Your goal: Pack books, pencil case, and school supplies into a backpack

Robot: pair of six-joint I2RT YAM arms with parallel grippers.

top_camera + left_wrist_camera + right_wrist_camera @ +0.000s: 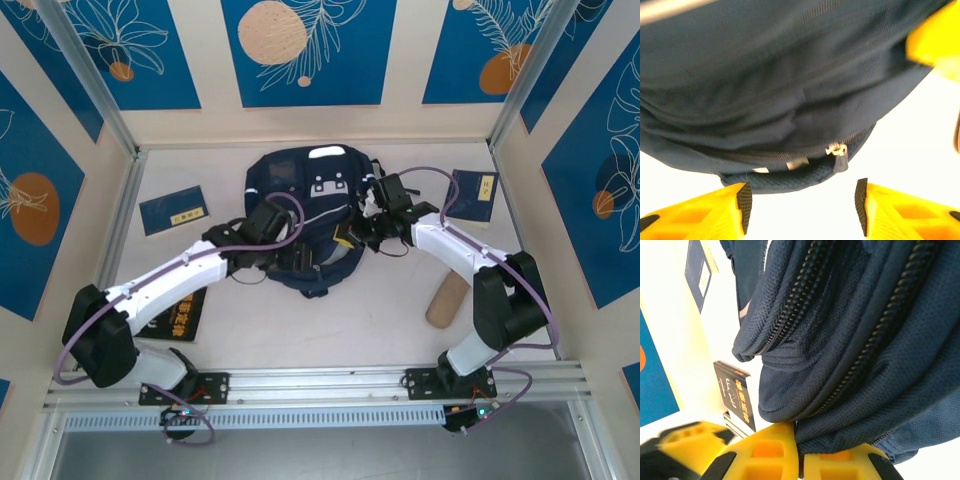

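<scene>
Backpack (pixel 300 190): lies flat at mid-table between the two arms. The zipper by the right gripper is open, and nothing is packed yet.
Left gripper (pixel 803 202): at the backpack's near edge. Its fingers are apart with nothing between them, facing the zipper pull (pixel 838 156).
Right gripper (pixel 800 457): at the backpack's right side. Its fingers are together, clamped on a fold of navy mesh beside a zipper track.
Books (pixel 172 210): one left of the backpack, one right of it (pixel 473 197), and a black one (pixel 180 318) to its near-left, partly under the left arm. All are outside the backpack.
Tan cylinder (pixel 447 300): near-right of the backpack and well apart from it; possibly the pencil case.
Handling, judged: the backpack is soft and limp, light while empty, and will sag and slide unless pinned. The fabric bunches easily, so a pinch holds.
Hold points, judged: anchor on the fabric fold and draw the small metal pull along its track. Take the stiff, thin books by an edge.
</scene>
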